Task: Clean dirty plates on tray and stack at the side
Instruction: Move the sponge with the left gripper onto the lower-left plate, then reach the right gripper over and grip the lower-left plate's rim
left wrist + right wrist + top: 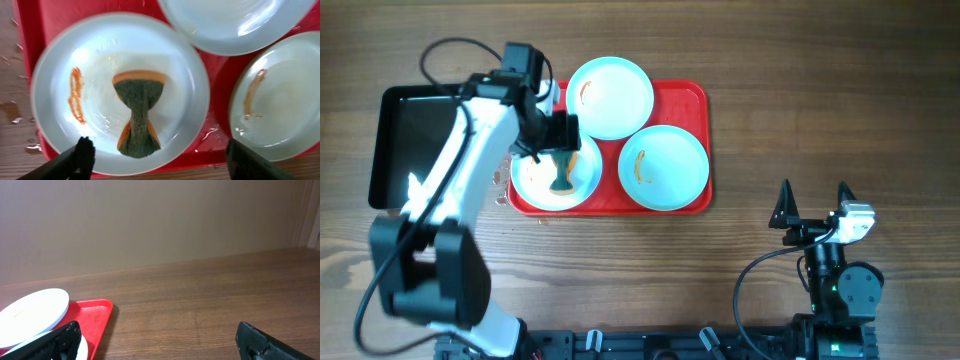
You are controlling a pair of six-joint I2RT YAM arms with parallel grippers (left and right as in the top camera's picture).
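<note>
The red tray (695, 95) holds three pale plates. The near-left plate (532, 185) carries an orange smear (76, 95), and a green and orange sponge (139, 112) lies crumpled on it. My left gripper (555, 150) hovers over this plate, open; its fingers (82, 155) stand wide apart with the sponge free between them. The far plate (610, 97) and the right plate (663, 167) each show an orange-brown streak. My right gripper (814, 195) stands open over bare table, right of the tray, holding nothing.
A black rectangular pan (410, 140) lies just left of the tray, under the left arm. Water drops (15, 120) dot the wood by the tray's left edge. The right wrist view shows the tray's corner (92, 312) and a plate rim (30, 312).
</note>
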